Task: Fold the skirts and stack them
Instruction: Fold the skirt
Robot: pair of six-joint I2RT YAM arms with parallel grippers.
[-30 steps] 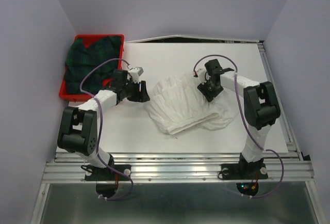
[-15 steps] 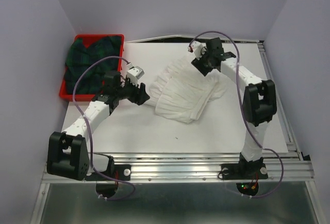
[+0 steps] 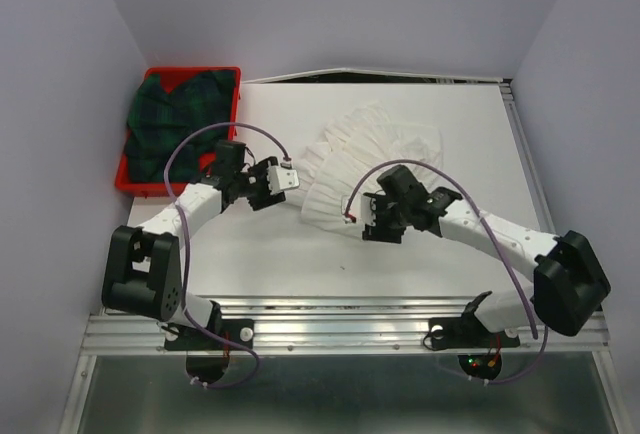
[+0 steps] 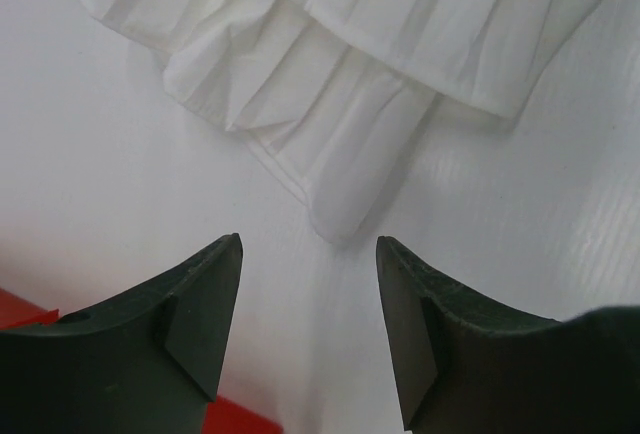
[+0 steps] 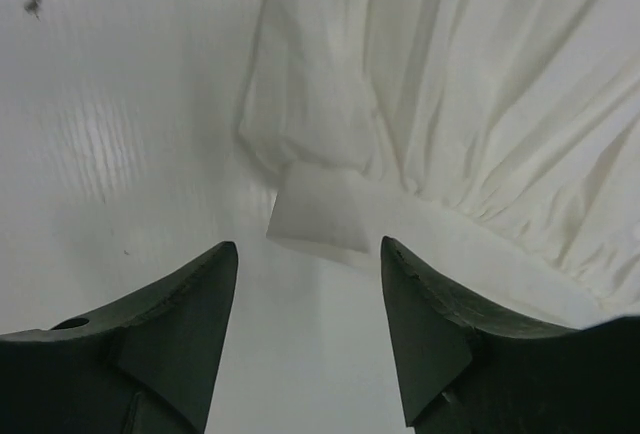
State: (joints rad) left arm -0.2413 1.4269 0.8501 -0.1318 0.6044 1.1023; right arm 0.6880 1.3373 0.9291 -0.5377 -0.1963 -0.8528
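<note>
**Both grippers hang open at the white skirt's edges; the plaid one lies in the tray.**

The white ruffled skirt (image 3: pixel 370 154) lies bunched on the table (image 3: pixel 300 254), just right of centre in the overhead view, its pleats fanning toward the upper left. The left gripper (image 4: pixel 310 246) sits at the skirt's left edge. Its jaws are spread and hold nothing, and in its wrist view a rounded fold of hem lies just past the tips on bare table. The right gripper (image 5: pixel 308 249) is at the skirt's lower edge, its jaws also apart and empty, and a flat waistband corner lies just beyond its tips. The green-and-navy plaid skirt (image 3: pixel 175 119) is crumpled in the red tray (image 3: pixel 124 182) at upper left, well apart from both grippers.
</note>
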